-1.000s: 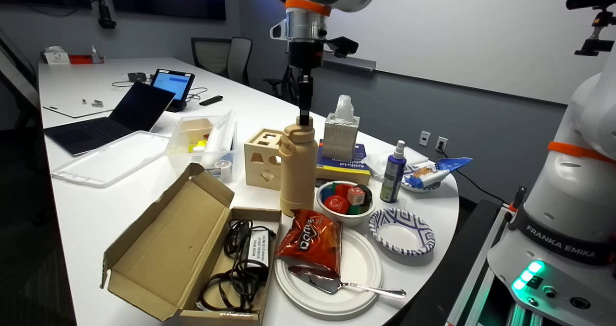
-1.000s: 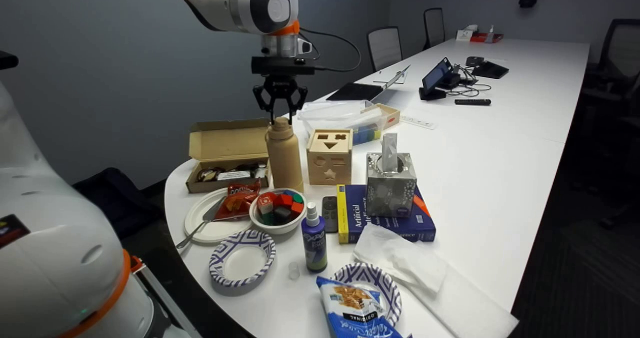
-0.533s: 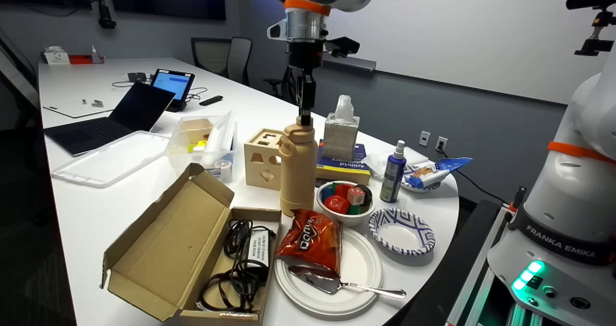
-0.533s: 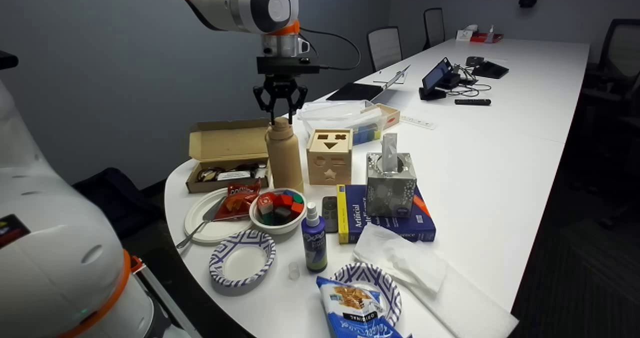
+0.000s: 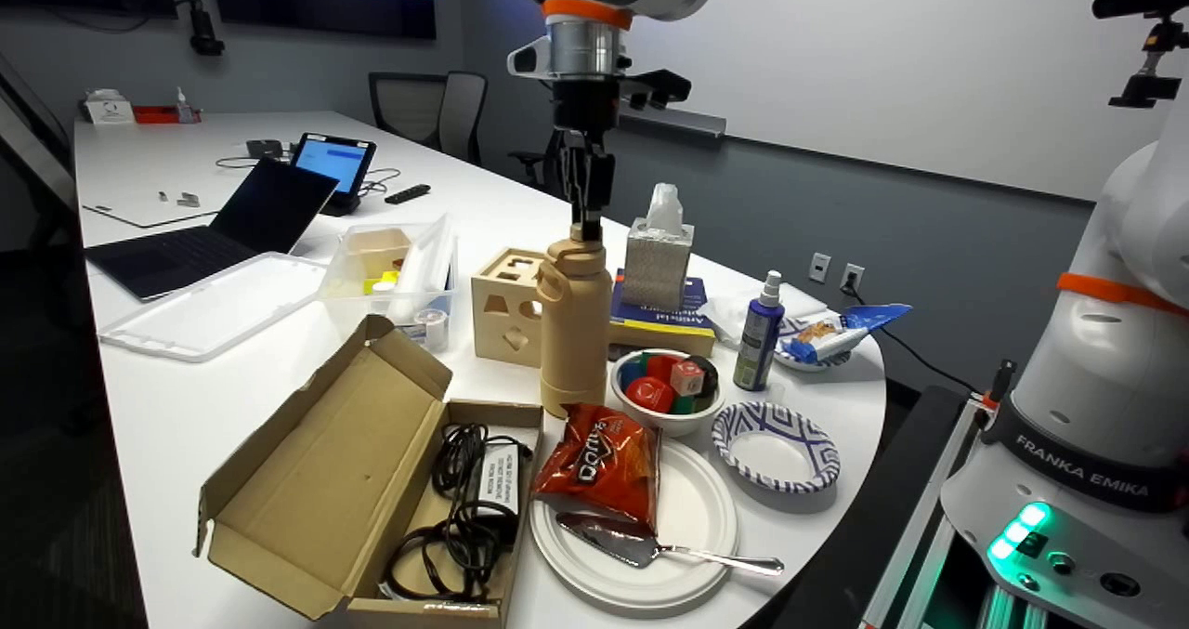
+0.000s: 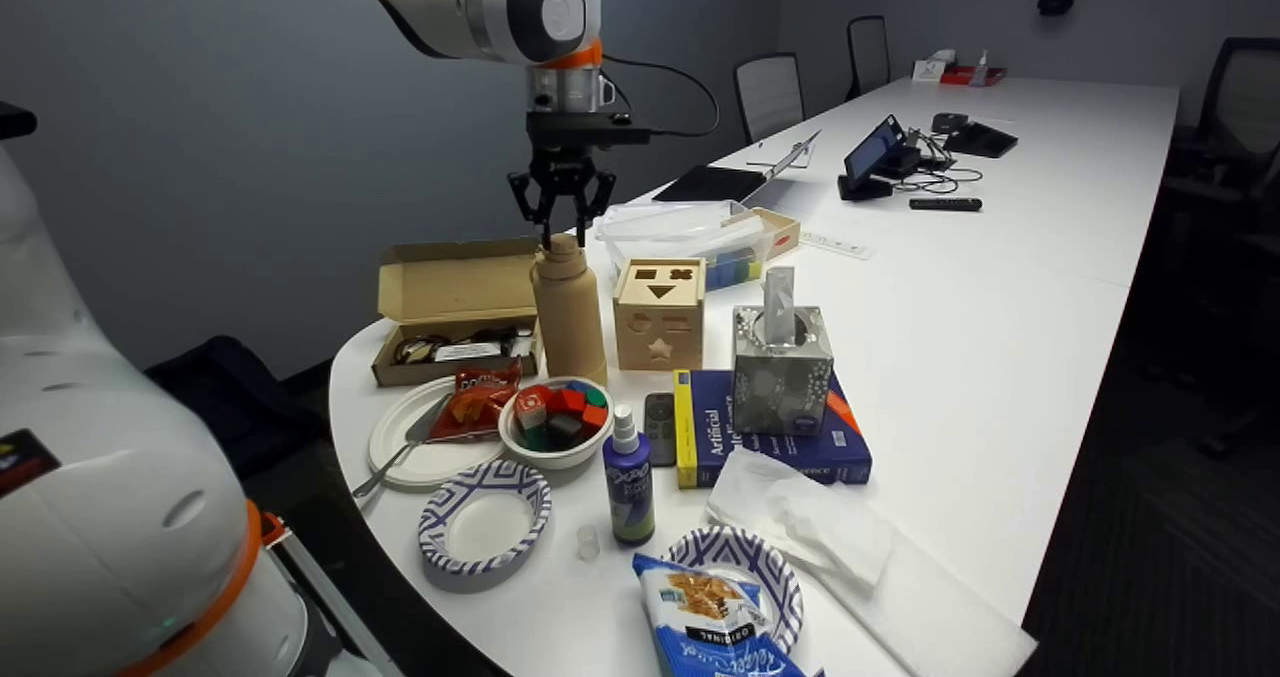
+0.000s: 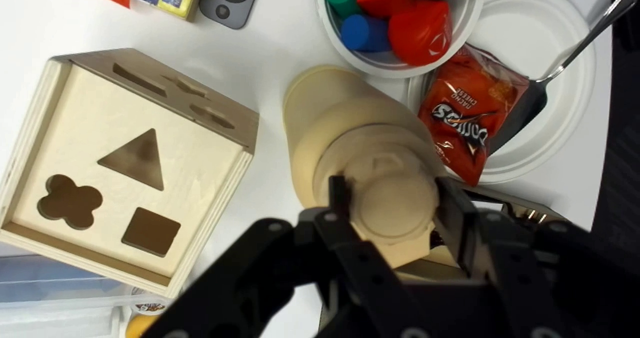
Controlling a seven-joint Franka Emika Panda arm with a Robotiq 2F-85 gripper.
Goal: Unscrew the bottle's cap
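The bottle (image 6: pixel 570 319) stands upright on the tabletop (image 6: pixel 950 357); with it as the middle of the dial in an exterior view, the box (image 6: pixel 658 312) sits at three o'clock and the bowl (image 6: pixel 558 460) at six. At twelve o'clock, over the bottle, the pincer (image 6: pixel 563 240) points straight down, its jaws only slightly apart, just enough to straddle the cap (image 7: pixel 397 208). In the wrist view the fingers (image 7: pixel 340 195) stand at nine and three o'clock of the cap; whether both press on it or a sliver of room is left, I cannot tell. The step in hand looks to be the unscrewing itself, the cap being on and its lifting-off not yet done. The next move calls, I judge, for a firm, even squeeze and a slow anticlockwise turn, rising a little as the thread lets go; with nothing bracing the body, the bottle may spin along. It is tall, opaque and plain tan, with a carrying loop (image 5: pixel 550 281) at eleven o'clock in an exterior view, and its shoulders narrow to the small round cap, a shade browner, with a faint ring on its face.
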